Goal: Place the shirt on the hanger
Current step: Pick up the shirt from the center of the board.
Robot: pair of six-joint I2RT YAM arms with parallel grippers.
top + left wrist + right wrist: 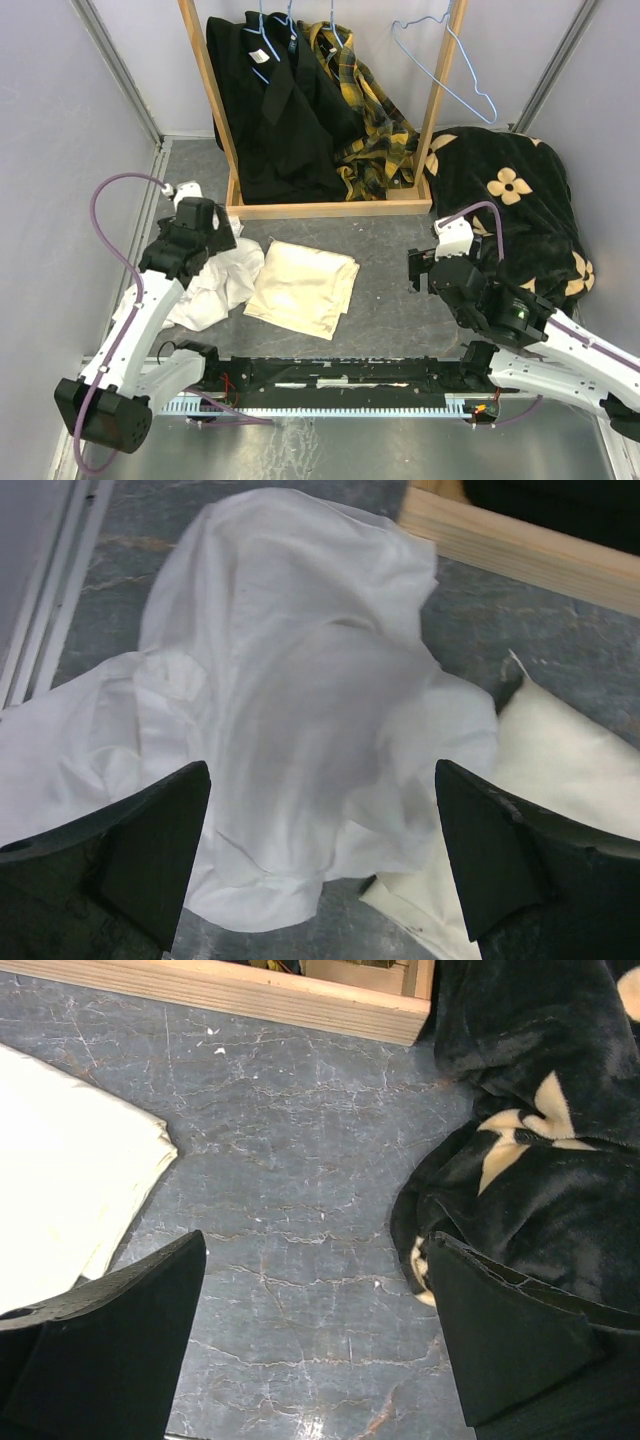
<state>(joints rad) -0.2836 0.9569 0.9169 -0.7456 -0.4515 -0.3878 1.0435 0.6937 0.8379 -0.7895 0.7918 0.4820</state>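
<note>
Shirt [300, 710] lies crumpled before the wooden rack's [330, 208] left corner, under the left claw [320, 810], wide and empty like the right claw [315, 1260]. The hanger [450, 65] hangs at the rack's right post. A careless pinch could snag the cream cloth [300, 285] too.

Left wrist cam: shirt [300, 710] lay crumpled mid-frame, a white heap spreading from top centre to lower left. Left gripper [320, 780] hung above it, jaws wide apart with nothing between them, and both black fingers [150, 850] sat in the bottom corners. Cream folded cloth [560, 770] was at right, its left edge tucked under the shirt. Wooden rail [520, 545] ran diagonally across the upper right, with dark fabric [560, 500] behind it. Grey marbled table [540, 640] showed between rail and cloth. Pale metal channel [50, 580] ran along the upper left.
</note>
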